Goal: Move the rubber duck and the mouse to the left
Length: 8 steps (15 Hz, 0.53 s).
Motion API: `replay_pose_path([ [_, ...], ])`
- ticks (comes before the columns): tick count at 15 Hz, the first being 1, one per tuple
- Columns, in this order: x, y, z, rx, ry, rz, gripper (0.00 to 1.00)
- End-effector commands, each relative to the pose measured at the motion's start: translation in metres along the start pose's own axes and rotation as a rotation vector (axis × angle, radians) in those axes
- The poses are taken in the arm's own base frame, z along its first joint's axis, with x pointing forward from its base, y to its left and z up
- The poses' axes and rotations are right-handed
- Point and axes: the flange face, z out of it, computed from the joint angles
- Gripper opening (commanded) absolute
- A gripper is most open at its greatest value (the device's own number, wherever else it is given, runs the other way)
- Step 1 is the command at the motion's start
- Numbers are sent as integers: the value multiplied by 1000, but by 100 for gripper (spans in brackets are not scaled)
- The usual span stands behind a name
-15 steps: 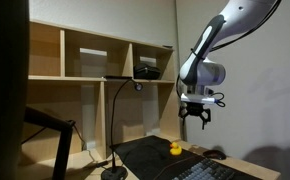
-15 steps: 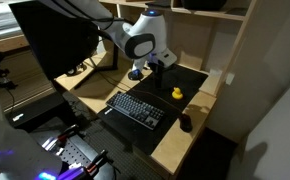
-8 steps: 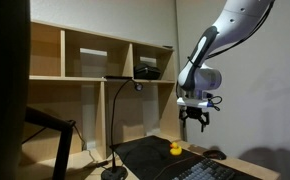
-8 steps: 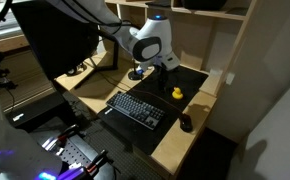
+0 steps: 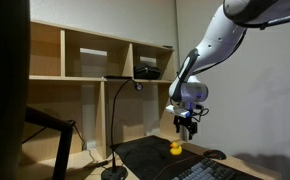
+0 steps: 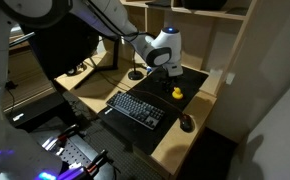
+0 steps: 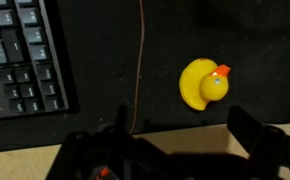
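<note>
The rubber duck (image 7: 203,83) is small, bright yellow with an orange beak, and sits on a black desk mat (image 7: 245,40). It shows in both exterior views (image 5: 175,149) (image 6: 177,94). The mouse is a low black dome near the desk's edge in both exterior views (image 5: 217,154) (image 6: 187,122); the wrist view shows part of it. My gripper (image 7: 185,135) is open and empty, hovering just above the duck, which lies between and ahead of its fingers. It also shows in both exterior views (image 5: 188,127) (image 6: 171,70).
A dark keyboard (image 6: 137,107) lies on the mat, also in the wrist view (image 7: 20,60). A desk lamp with a round black base (image 5: 114,172) stands near the mat. A thin cable (image 7: 138,60) crosses the mat. Wooden shelves (image 5: 95,70) stand behind.
My arm has come down and moved towards the duck over the last second. The gripper has stayed open. The duck and the mouse have not moved.
</note>
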Motion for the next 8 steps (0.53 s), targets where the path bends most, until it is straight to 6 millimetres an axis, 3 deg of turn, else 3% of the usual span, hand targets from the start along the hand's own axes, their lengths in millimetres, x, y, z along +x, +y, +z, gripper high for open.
replay_pose_path([
  [1,1,-2,0,1,0,7,100],
  [2,1,-3,-1,3,1,11,100],
  [4,-1,-13,27,4,18,94,100],
  [8,-5,-32,54,80,-29,270,100],
])
